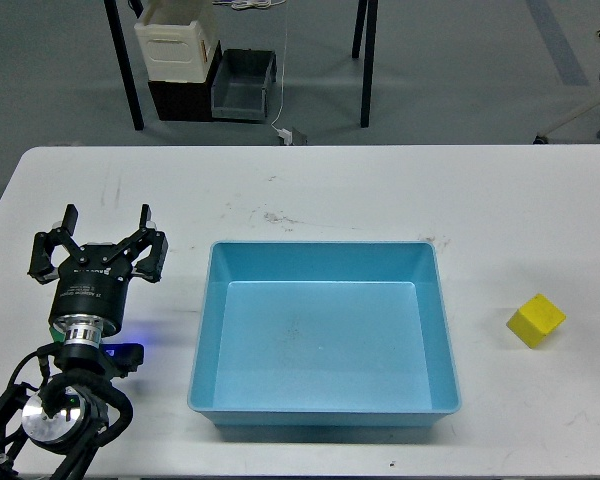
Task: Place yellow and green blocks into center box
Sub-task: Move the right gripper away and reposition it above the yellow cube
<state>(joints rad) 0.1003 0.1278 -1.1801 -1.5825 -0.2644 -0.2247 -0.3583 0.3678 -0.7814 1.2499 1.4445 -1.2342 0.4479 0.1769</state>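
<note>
Yellow block (536,320), bright cube, sits right of blue tray (323,404).

The light-blue center box (324,408) sits mid-worktop (380,190) with nothing inside it, and the yellow block (536,320) lies well apart to its right, tilted on the surface. The left tool (106,216) stands left of the box, its 2 fingers spread wide with nothing between them. Beyond the far edge, on the floor, a cream-white tub (177,42) stands beside a grey bin (244,82).
</note>
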